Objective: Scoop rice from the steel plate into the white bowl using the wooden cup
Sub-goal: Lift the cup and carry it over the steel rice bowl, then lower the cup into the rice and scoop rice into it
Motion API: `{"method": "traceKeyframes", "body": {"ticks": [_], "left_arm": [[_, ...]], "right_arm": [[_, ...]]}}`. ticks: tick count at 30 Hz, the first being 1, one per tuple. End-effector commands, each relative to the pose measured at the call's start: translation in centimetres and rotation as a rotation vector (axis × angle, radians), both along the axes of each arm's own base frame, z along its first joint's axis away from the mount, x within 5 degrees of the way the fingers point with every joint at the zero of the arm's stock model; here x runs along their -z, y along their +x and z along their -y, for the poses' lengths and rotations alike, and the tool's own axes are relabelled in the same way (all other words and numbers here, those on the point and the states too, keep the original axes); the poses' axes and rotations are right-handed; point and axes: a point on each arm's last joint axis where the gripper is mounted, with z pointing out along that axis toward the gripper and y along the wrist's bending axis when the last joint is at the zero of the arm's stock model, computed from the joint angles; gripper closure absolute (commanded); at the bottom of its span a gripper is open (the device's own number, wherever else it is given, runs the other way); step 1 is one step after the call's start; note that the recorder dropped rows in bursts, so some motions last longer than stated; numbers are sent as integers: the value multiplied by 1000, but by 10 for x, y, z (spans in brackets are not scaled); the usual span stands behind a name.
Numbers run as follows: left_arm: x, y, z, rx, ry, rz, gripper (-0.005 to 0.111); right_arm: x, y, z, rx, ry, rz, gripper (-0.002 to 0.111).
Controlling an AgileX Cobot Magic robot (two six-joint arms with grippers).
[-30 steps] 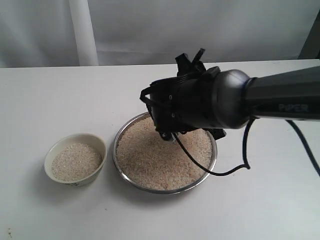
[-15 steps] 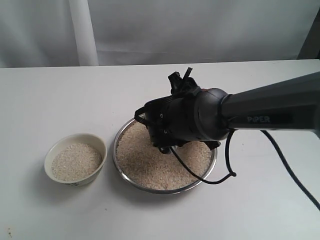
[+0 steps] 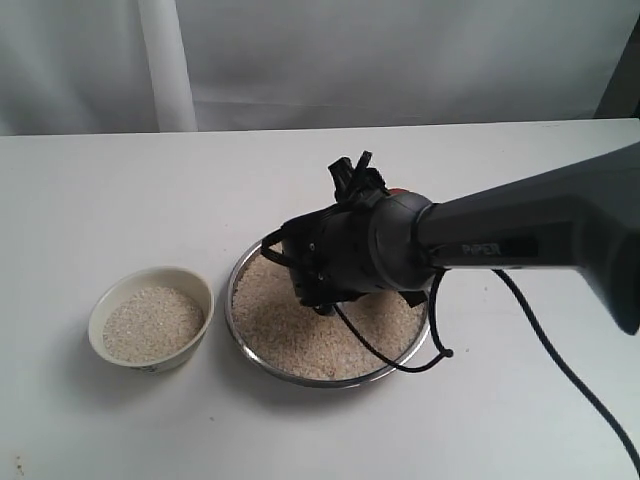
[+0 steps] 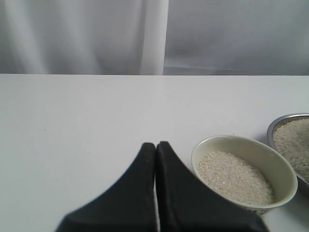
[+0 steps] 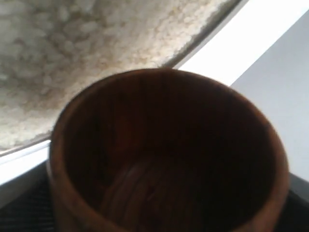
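R arm reaches in from the table's right edge, wrist low approx mid-table. R gripper points toward the far edge, jaws wide, clamped round the wooden cup. L gripper hangs low over the table, fingers pressed together, empty.

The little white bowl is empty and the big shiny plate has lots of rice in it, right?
Not quite. The white bowl is not empty: it holds rice, as the left wrist view shows clearly. The steel plate does have lots of rice in it.
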Motion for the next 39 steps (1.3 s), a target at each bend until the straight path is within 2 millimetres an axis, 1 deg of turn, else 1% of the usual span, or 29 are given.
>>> {"method": "traceKeyframes", "body": {"ticks": [1,9,15,18,32,39], "left_arm": [[-2,0,0,4,-12,10,107],[-2,0,0,4,-12,10,107],[-2,0,0,4,-12,10,107],[-2,0,0,4,-12,10,107],[-2,0,0,4,-12,10,107],[-2,0,0,4,-12,10,107]], "right_arm": [[-1,8,-8,-5,17,36,108],[16,11,-11,-8,-29,8,108],[17,11,-11,-12,-38,0,108],[21,10,-12,-16,-50,-17,108],[24,-5,-25,-36,-38,-55,108],[26,-8,-25,-9,-17,-80,108]]}}
